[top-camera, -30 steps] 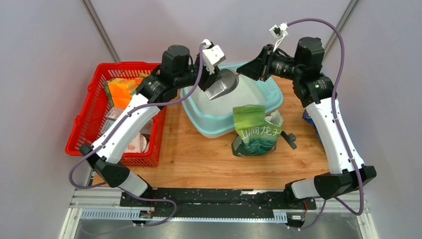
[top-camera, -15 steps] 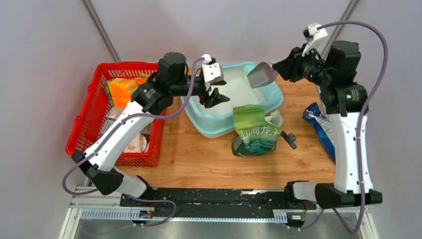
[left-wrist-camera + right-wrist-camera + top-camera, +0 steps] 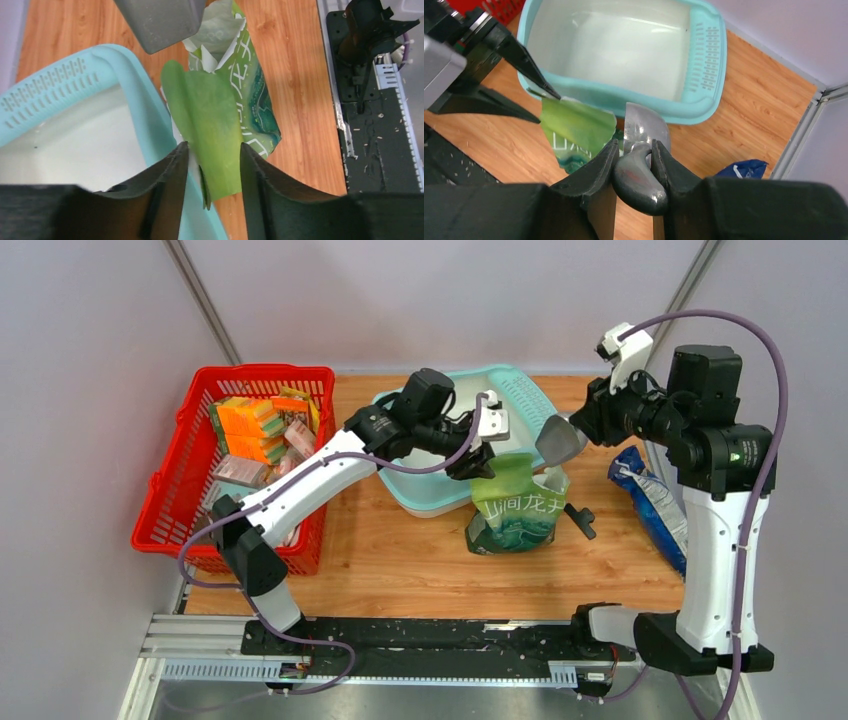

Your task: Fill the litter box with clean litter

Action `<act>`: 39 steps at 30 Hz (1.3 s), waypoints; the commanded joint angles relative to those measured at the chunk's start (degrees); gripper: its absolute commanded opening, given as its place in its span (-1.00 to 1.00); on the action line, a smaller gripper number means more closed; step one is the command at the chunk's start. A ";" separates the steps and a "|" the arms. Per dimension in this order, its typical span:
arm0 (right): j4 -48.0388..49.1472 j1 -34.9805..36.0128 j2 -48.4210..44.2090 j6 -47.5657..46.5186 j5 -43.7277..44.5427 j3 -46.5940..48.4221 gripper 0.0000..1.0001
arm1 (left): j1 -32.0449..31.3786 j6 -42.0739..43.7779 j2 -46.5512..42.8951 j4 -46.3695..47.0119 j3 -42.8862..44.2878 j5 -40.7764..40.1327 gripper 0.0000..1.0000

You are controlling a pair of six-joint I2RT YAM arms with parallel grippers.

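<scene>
Basket (image 3: 235,465), red mesh, at the counter's (image 3: 400,560) left edge: packets heaped inside. Litter box (image 3: 425,500), far centre: whitish inside, bare wood in front. Left hand (image 3: 472,465) at its near right corner, fingers parted astride the green bag's (image 3: 515,510) top flap. Right hand (image 3: 585,425) clamped on the grey scoop's (image 3: 560,440) handle, above the bag. Blue packet (image 3: 650,500), right edge.

Wooden table (image 3: 400,560): litter box (image 3: 435,506), green bag (image 3: 515,515), red basket (image 3: 165,510), blue packet (image 3: 655,505)
</scene>
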 commanded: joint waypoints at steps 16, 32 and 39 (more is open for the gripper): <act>-14.15 -0.08 -1.52 -15.37 -6.27 2.73 -1.00 | -0.97 -3.59 -1.78 1.55 2.08 -0.93 -1.00; -22.24 -0.08 -1.43 -24.17 -9.26 2.11 -1.00 | -1.05 -8.25 -4.51 4.54 3.40 -1.37 -1.00; -22.85 0.01 -2.83 -22.51 -10.06 0.71 -1.00 | -0.88 -8.25 -4.86 4.37 3.67 -1.90 -1.00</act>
